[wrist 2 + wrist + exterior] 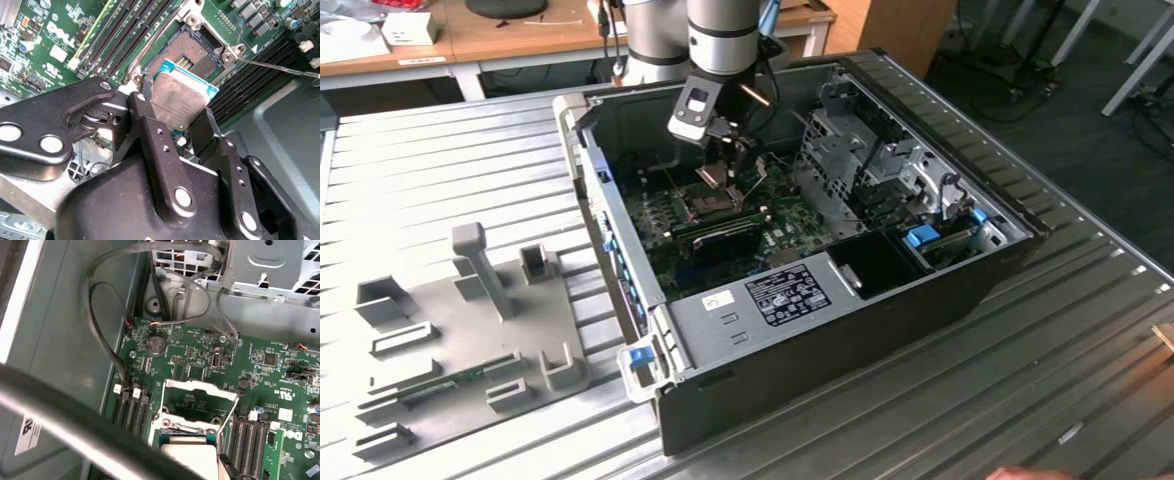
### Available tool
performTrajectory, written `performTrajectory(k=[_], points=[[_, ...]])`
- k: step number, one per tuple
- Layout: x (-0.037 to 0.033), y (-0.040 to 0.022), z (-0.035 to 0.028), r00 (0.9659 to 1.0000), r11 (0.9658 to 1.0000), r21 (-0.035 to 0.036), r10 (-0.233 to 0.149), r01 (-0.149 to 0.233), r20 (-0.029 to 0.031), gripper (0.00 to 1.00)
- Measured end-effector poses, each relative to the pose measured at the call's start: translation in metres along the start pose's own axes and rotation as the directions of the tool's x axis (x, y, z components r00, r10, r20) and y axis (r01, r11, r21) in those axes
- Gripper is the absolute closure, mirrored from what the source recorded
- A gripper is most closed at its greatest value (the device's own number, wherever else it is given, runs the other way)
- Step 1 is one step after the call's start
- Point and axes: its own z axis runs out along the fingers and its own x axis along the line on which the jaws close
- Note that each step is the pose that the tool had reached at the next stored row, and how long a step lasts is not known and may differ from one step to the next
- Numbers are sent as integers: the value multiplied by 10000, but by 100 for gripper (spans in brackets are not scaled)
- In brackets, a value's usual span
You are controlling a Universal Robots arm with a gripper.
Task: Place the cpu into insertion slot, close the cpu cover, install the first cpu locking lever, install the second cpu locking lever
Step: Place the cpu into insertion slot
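While the gripper [175, 127] pinches the cpu [181, 97] by two opposite edges, it hangs over the near edge of the insertion slot [192, 52], which lies just beyond the fingertips

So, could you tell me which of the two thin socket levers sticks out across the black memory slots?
The lever from the socket's screw corner, reaching across those slots; the other lever runs along the socket's edge, by the held chip.

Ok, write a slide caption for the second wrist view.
Gripper holds the cpu, tilted, over the open insertion slot.
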Motion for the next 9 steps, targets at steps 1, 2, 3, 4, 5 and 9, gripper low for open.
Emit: performTrajectory(k=[1,2,3,4,5,9], points=[[0,0,0,10000,10000,0,98,-98,10,46],[0,0,1,9998,9998,-1,183,-183,18,46],[0,-1,1,9997,9997,-2,263,-263,25,46],[0,-1,1,9995,9995,-2,328,-328,31,46],[0,-1,1,9994,9994,-2,339,-339,32,46],[0,-1,2,9994,9994,-3,341,-341,32,46]])
